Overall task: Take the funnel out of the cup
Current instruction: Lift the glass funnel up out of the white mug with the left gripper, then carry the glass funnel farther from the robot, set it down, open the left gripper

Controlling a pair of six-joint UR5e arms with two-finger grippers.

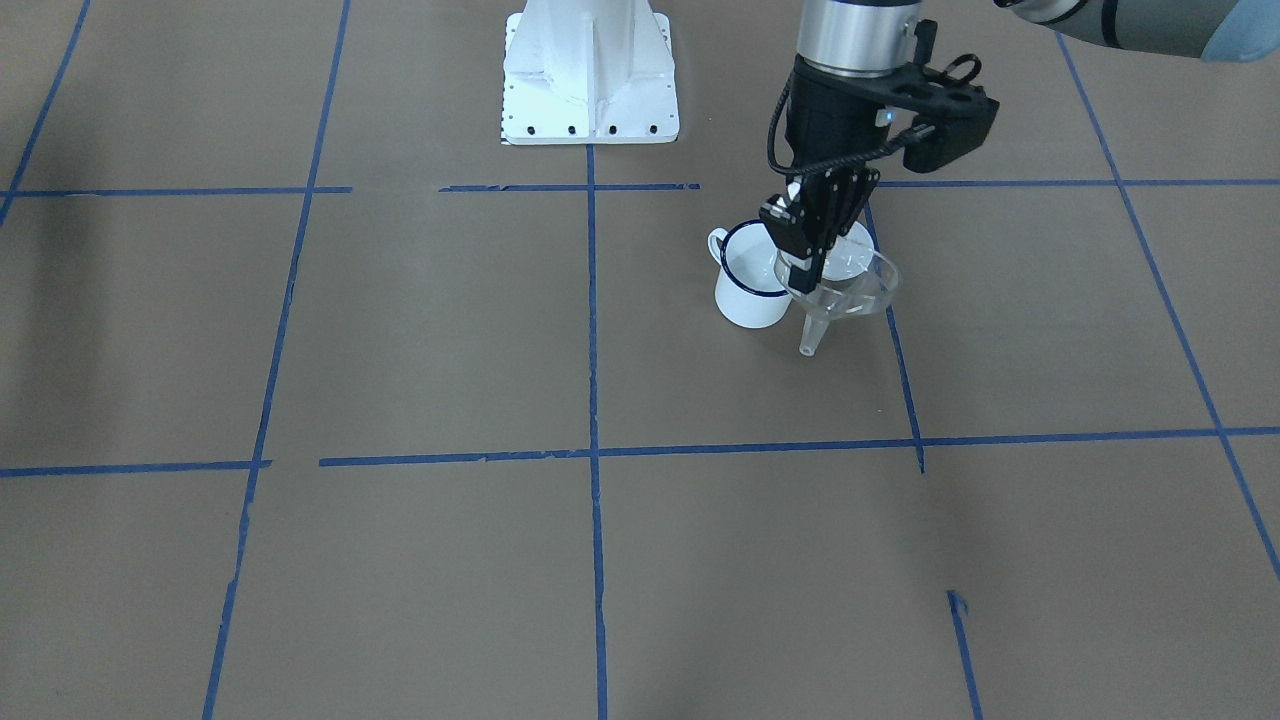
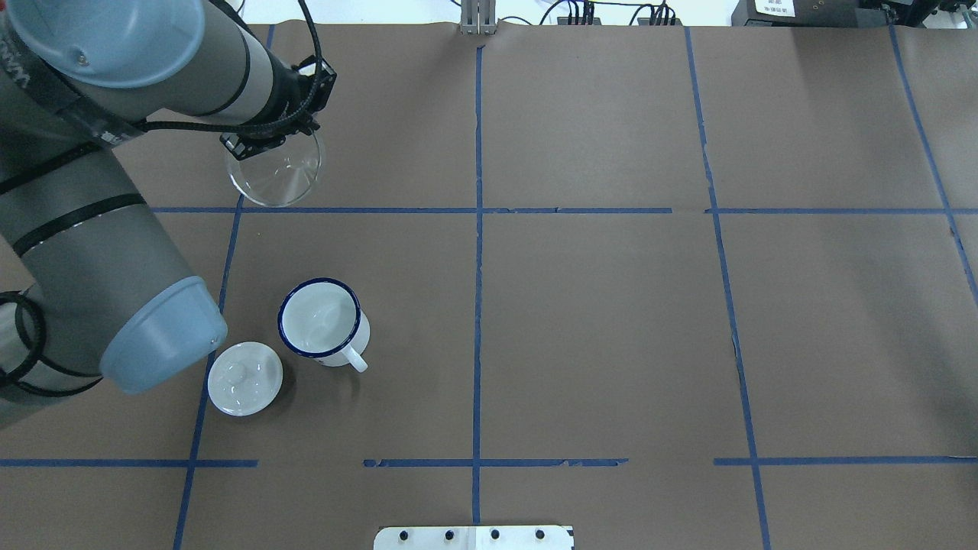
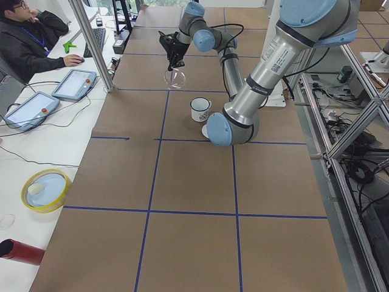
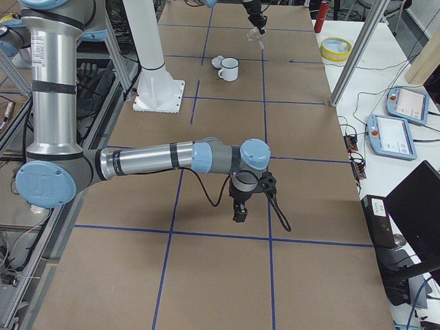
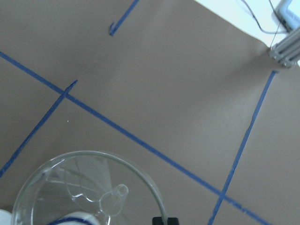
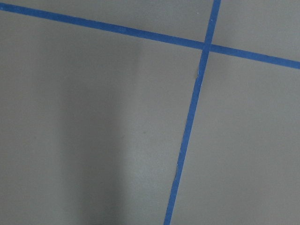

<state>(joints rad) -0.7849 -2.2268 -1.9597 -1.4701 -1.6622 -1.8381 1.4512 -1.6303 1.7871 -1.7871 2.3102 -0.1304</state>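
My left gripper is shut on the rim of the clear funnel and holds it in the air, spout down, clear of the table. The white cup with a dark blue rim stands upright on the table beside it, and nothing is in it. In the overhead view the funnel hangs from the gripper well beyond the cup. The left wrist view looks down through the funnel. My right gripper hovers over bare table far from both; I cannot tell whether it is open or shut.
A white domed lid with a knob lies on the table next to the cup. The white robot base stands at the table's edge. An operator sits at a side desk with tablets, a yellow dish and a red cylinder.
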